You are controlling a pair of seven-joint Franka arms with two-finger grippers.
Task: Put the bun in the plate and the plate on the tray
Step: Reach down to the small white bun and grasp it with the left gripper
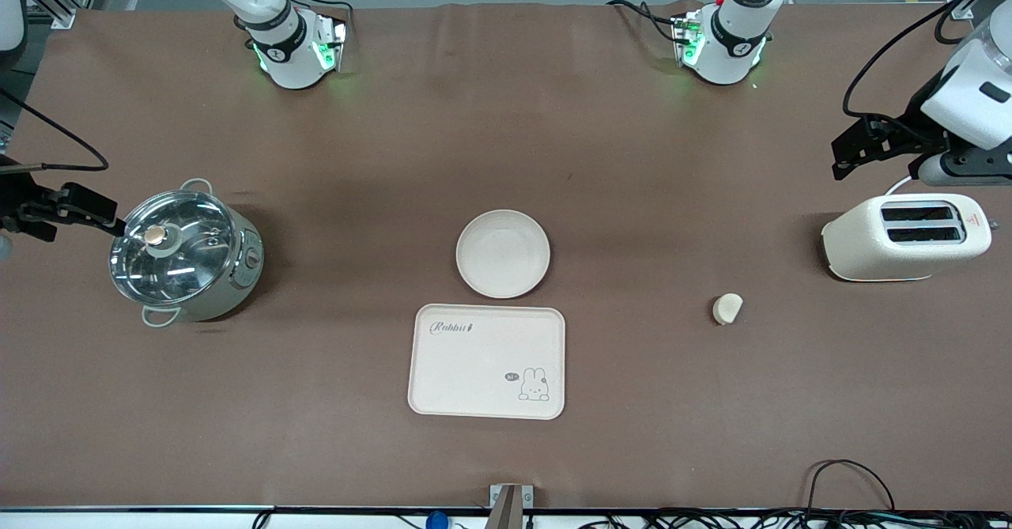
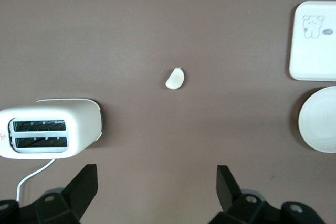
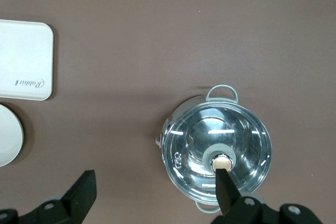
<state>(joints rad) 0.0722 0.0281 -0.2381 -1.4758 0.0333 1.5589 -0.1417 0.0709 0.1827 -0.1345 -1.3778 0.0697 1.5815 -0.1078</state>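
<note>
The bun (image 1: 727,308) (image 2: 175,78), a small pale lump, lies on the brown table toward the left arm's end, a little nearer the front camera than the toaster. The round cream plate (image 1: 503,253) (image 2: 320,127) (image 3: 8,135) sits bare at mid-table. Just nearer the camera lies the "Rabbit" tray (image 1: 487,360) (image 2: 315,40) (image 3: 23,59), with nothing on it. My left gripper (image 1: 842,157) (image 2: 157,174) hangs open and holds nothing, up beside the toaster. My right gripper (image 1: 87,213) (image 3: 156,177) is open and holds nothing, up beside the pot, one finger over its lid knob.
A steel pot with a glass lid (image 1: 186,254) (image 3: 216,150) stands toward the right arm's end. A cream toaster (image 1: 905,236) (image 2: 50,135) stands toward the left arm's end. Cables (image 1: 850,481) trail along the table edge nearest the camera.
</note>
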